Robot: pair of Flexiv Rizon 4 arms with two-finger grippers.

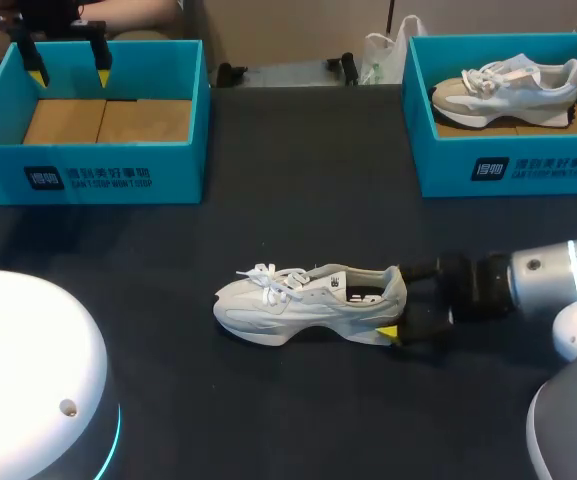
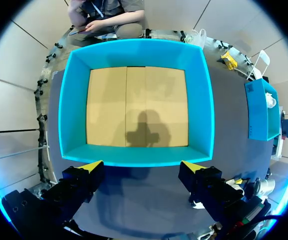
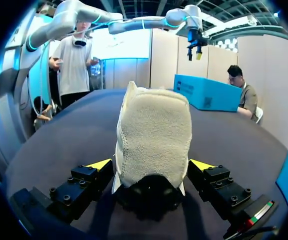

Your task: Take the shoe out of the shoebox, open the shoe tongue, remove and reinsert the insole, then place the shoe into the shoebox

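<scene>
A white lace-up shoe (image 1: 303,298) stands on its sole on the dark table, toe to the left, heel to the right. My right gripper (image 1: 398,300) stands open at the heel. In the right wrist view the heel (image 3: 153,135) sits between the two yellow fingertips (image 3: 100,164), and I cannot tell whether they touch it. The blue shoebox (image 1: 93,170) at the back left is empty, showing its cardboard floor (image 2: 136,105). My left gripper (image 1: 68,72) hangs open above that box with nothing in it; in its own view the left gripper (image 2: 143,169) is over the box's near wall.
A second blue shoebox (image 1: 508,165) at the back right holds another pale shoe (image 1: 508,88); this box (image 2: 261,110) also shows in the left wrist view. A white plastic bag (image 1: 383,55) lies behind it. The white bases of my arms fill the near corners.
</scene>
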